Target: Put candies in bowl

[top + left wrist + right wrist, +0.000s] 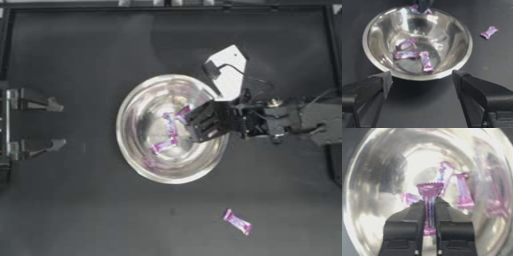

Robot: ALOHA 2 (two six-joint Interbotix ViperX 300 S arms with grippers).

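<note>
While the dark table (80, 210) carries everything, the silver metal bowl (133, 150) sits at its middle, largest by far. Reaching in from the right, the right gripper (190, 121) hangs over the bowl's right half, its jaws clamped on a purple-pink candy (429, 203) held upright between them. At the table's left edge, the left gripper (59, 125) is parked with jaws spread wide. Three candies (413, 55) lie on the bowl's bottom. One lone candy (238, 221) rests on the table, well apart from the bowl.
</note>
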